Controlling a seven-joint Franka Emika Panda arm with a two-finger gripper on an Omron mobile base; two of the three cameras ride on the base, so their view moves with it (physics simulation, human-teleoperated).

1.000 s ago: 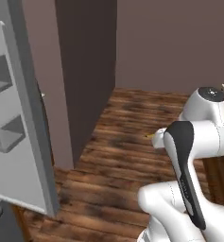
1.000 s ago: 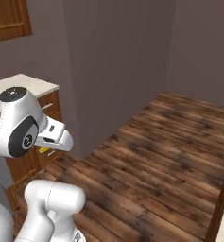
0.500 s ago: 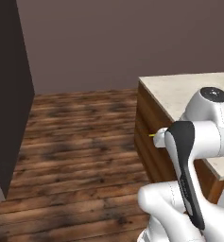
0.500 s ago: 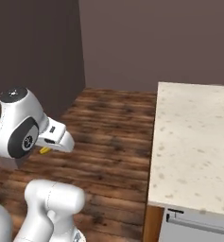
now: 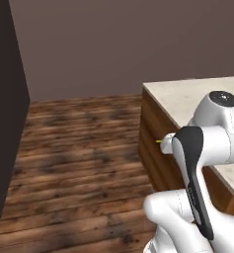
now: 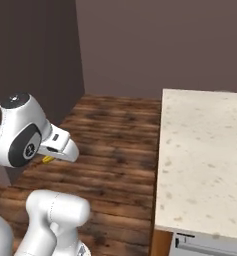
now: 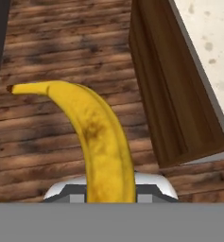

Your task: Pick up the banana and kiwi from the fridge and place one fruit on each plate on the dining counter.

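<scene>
Up close the gripper clamps the banana; from behind, just its tip. The dining counter has swung nearer.

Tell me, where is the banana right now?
The banana is held in the gripper, carried above the wooden floor just left of the dining counter in the hand view.

Banana skin looks smooth and matt, yellow with brown mottling and a dark dry tip at ten o'clock. Dining counter top is speckled beige stone, lightly polished, over a dark grained wooden base. Floor is plank wood, knotty, worn, low sheen.
</scene>
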